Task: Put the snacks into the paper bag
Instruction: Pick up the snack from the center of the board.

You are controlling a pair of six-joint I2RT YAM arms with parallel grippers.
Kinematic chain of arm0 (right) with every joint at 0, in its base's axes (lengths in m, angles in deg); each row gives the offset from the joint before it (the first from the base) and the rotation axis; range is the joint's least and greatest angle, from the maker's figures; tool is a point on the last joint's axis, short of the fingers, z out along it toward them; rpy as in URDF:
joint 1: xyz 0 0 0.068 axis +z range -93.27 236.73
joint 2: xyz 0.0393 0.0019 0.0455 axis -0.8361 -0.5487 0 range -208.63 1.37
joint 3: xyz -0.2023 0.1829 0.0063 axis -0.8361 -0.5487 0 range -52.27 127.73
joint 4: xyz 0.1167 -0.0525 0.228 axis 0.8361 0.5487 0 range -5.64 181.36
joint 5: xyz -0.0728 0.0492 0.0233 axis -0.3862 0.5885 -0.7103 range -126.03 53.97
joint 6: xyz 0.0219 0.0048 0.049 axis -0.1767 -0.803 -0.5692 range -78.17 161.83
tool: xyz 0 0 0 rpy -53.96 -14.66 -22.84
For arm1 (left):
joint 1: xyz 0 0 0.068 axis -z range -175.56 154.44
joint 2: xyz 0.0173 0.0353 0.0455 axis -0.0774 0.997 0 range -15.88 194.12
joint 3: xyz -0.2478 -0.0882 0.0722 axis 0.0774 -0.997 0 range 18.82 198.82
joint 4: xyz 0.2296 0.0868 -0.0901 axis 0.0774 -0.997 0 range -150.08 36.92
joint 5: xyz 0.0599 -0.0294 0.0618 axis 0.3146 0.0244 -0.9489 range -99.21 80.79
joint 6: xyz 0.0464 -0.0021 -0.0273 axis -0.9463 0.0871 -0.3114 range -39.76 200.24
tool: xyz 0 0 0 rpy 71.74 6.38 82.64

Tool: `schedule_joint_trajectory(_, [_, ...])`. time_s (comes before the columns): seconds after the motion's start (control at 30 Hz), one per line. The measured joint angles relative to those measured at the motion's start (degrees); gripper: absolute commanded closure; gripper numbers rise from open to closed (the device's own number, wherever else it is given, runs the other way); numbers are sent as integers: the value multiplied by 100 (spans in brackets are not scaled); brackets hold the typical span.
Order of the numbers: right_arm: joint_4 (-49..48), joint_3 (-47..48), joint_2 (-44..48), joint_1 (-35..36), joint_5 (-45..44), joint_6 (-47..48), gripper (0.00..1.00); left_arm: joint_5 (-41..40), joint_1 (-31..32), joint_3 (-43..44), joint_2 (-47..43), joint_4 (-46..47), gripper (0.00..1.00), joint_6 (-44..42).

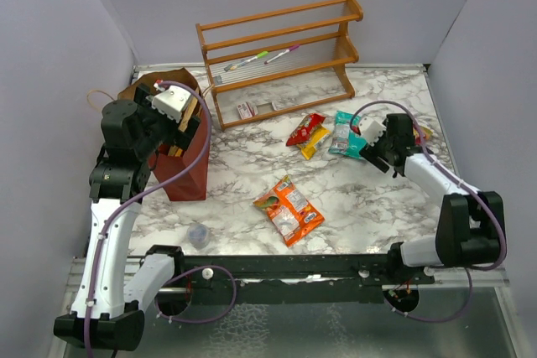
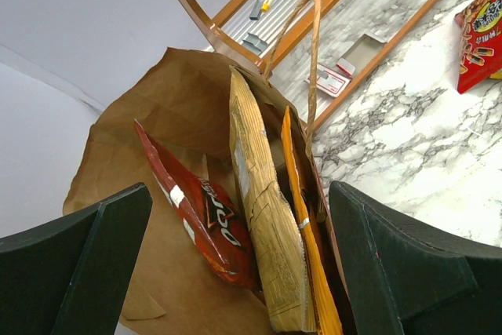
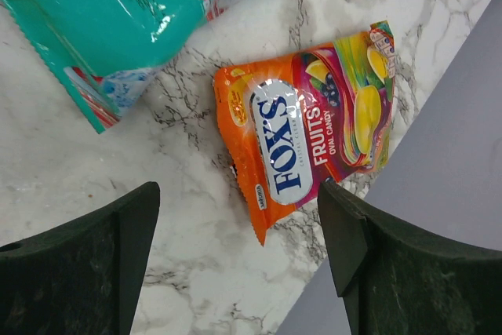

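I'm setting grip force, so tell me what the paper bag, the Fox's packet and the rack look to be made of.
Paper bag: matte brown kraft paper inside, creased and fibrous, with a dark red outside.
Fox's packet: glossy printed plastic film or foil, judging by the bright glare and crimped edges.
Rack: apparently wood, orange-brown with a smooth, possibly varnished sheen.

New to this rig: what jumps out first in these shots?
The tall dark-red paper bag stands at the left, holding a red foil packet and a gold foil packet, with the open left gripper over its mouth. On the right, the open right gripper hovers above an orange Fox's candy packet.
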Motion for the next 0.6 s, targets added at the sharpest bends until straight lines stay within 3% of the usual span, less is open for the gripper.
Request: schedule_joint_trajectory(0.6, [-710,33,-1303,-503,-863,833,41,160,0,-116,-92,4,1,-76])
